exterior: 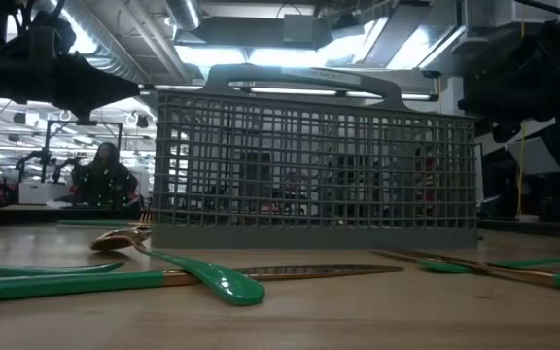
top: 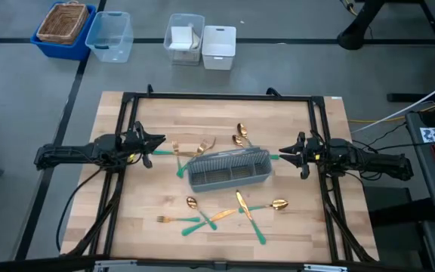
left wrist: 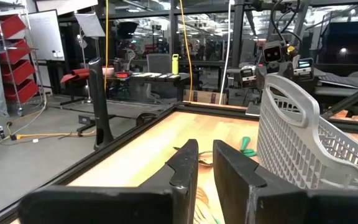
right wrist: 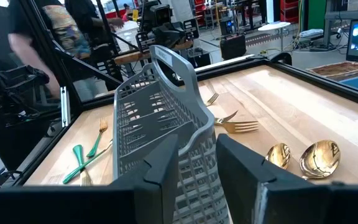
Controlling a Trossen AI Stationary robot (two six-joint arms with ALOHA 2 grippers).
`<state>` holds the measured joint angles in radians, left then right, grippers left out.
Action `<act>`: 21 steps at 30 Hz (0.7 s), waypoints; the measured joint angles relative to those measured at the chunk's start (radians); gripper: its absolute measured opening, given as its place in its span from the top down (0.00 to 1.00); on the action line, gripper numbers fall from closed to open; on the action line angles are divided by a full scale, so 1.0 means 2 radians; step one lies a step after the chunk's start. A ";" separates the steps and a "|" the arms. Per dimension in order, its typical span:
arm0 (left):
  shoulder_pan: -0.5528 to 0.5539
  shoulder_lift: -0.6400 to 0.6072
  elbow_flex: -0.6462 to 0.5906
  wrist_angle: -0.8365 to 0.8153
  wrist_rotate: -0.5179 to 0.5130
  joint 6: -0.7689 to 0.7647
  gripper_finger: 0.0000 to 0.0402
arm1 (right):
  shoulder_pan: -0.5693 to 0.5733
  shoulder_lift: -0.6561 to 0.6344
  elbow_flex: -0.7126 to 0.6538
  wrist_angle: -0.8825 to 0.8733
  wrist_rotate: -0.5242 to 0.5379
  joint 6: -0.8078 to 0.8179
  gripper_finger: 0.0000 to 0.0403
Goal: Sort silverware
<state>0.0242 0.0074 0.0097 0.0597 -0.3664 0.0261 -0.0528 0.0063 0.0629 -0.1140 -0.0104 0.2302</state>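
The grey mesh caddy point(top: 229, 168) stands at the table's middle, its handle arching over it point(right wrist: 176, 62). Gold silverware with teal handles lies around it: several pieces near the front edge point(top: 225, 213), two forks point(top: 191, 143) and two spoons point(top: 240, 136) on the far side. The spoons point(right wrist: 303, 157) and forks point(right wrist: 235, 126) also show in the right wrist view. My left gripper point(top: 155, 145) is nearly closed, left of the caddy, near the forks. My right gripper point(top: 282, 153) is open at the caddy's right end, with the end wall point(right wrist: 197, 149) showing between its fingers. My right gripper comes level from the table's right at the caddy's right end wall point(right wrist: 199, 158), a finger point(right wrist: 166, 165) showing on either side of it. Whether the fingers touch the wall I cannot tell. The caddy stands upright on the table. My left gripper touches nothing.
A black frame point(top: 134, 102) runs around the tabletop. Beyond the far edge stand a blue bin with a basket point(top: 63, 26), a clear bin point(top: 110, 34) and white containers point(top: 202, 44). A person point(right wrist: 42, 37) stands beyond the table. Bare wood lies at the far right corner point(top: 293, 121).
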 joint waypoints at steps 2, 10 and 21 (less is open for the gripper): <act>0.000 0.000 0.000 0.000 0.000 0.000 0.89 | 0.000 0.000 0.000 0.000 0.000 0.000 0.73; 0.000 0.000 0.000 0.000 0.000 0.000 0.89 | 0.000 0.000 0.000 0.000 0.000 0.000 0.73; 0.000 0.000 0.000 0.000 -0.004 0.007 0.89 | 0.000 0.000 0.000 0.000 0.000 0.000 0.73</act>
<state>0.0242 0.0074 0.0097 0.0597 -0.3752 0.0400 -0.0526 0.0063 0.0631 -0.1139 -0.0104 0.2302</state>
